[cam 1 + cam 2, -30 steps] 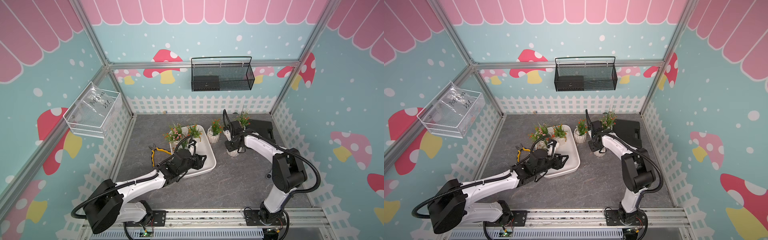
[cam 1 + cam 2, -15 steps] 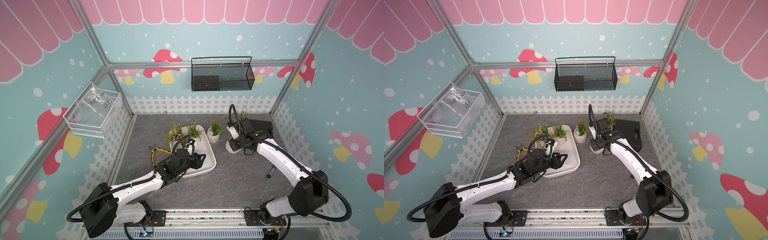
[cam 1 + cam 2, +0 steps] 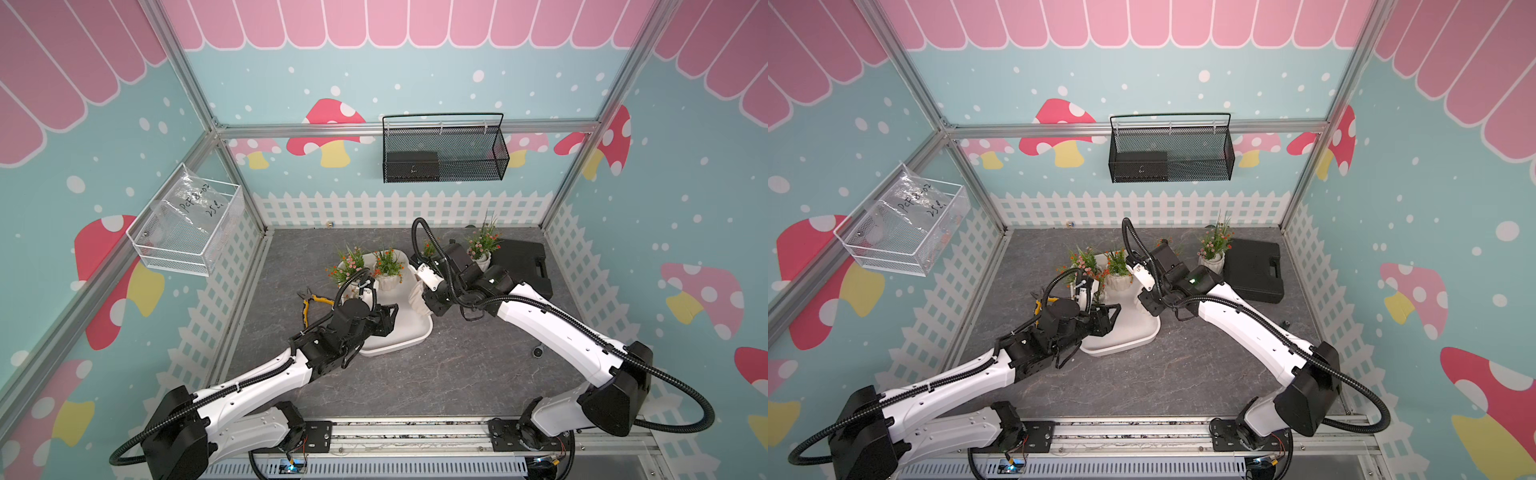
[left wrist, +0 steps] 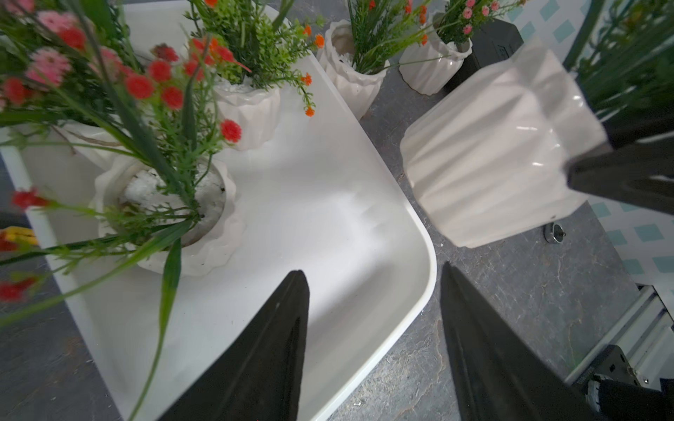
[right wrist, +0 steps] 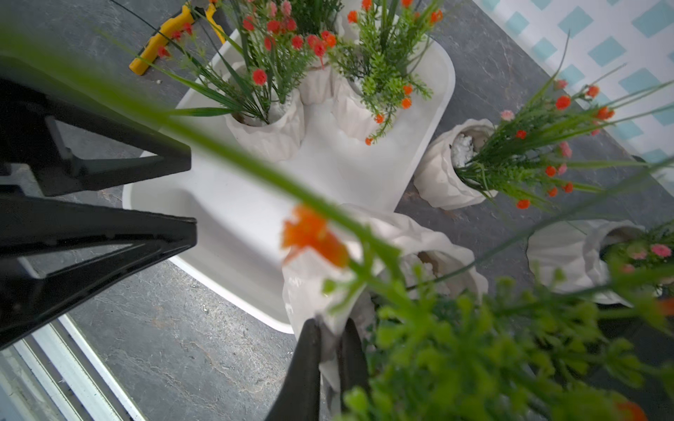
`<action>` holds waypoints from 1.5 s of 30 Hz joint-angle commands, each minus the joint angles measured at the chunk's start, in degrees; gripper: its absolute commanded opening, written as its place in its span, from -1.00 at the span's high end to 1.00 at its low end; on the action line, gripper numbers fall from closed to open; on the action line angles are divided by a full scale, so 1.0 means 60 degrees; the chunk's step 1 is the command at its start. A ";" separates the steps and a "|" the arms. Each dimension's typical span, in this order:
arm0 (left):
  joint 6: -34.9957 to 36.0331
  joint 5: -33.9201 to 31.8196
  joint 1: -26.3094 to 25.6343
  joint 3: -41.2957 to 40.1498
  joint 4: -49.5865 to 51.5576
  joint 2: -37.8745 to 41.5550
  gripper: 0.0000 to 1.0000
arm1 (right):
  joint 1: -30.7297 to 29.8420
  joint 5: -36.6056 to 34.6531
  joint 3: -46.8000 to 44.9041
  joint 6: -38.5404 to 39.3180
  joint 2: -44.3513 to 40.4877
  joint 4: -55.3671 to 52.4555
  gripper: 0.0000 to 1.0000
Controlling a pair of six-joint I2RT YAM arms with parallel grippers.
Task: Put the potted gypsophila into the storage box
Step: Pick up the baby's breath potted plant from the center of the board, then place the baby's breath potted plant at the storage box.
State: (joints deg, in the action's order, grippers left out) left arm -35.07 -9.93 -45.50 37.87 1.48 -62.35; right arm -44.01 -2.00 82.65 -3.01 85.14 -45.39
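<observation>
**White ribbed gypsophila pot (image 4: 492, 153) held just outside the shallow white plastic storage box (image 4: 321, 204)**

1. Held pot. It carries green artificial sprigs with orange blossoms. It hangs tilted, apparently clear of the grey stone-patterned tabletop (image 3: 457, 365). Its position is just right of the box's near right corner, outside the rim. The right gripper (image 5: 332, 324) is clenched on it, pinching the pot's wall at the rim between its fingers.

2. Box contents. Three matching white ribbed pots stand upright, bunched in the far half of the storage box. The near-left pot (image 5: 270, 135) has red blossoms and the far-left pot (image 5: 315, 87) has pink. The far-right pot (image 5: 350, 113) has orange.

3. Pots outside. Two more stand on the tabletop, right of the box towards the far side. The rim-side pot (image 4: 350, 80) is just beside the box's right rim. The case-side pot (image 4: 430, 69), with pink blossoms, is just beside a black hard-shell case (image 3: 523, 266).

4. Left gripper (image 4: 372, 268). It is released, with jaws parted and grasping nothing. It hovers above the box's near right corner, one finger over the box floor and the other over the tabletop.

5. Surroundings. Yellow-handled pliers (image 3: 308, 309) lie on the tabletop just left of the box. A black wire-mesh basket (image 3: 444, 153) hangs on the far wall. A white mesh basket (image 3: 187, 224) on the left wall holds a clear plastic bag.
</observation>
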 commanded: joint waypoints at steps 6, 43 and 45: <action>-0.0571 -0.0540 0.0185 -0.0187 0.0279 0.0485 -0.15 | -0.0805 -0.1204 0.1311 -0.0212 0.1572 0.0383 1.00; -0.1359 0.0103 0.1201 -0.0627 -0.0070 0.0013 -0.10 | -0.0253 -0.0509 0.3772 -0.1335 0.5926 0.1417 1.00; -0.1311 0.0118 0.1210 -0.0628 -0.0080 0.0052 -0.10 | -0.0253 -0.0279 0.3887 -0.1416 0.6093 0.1477 1.00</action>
State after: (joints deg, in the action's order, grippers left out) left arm -42.70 -9.21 -38.46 34.98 1.85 -63.20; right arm -45.41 -5.89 103.24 -10.72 120.36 -39.59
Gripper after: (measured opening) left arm 0.548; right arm 0.104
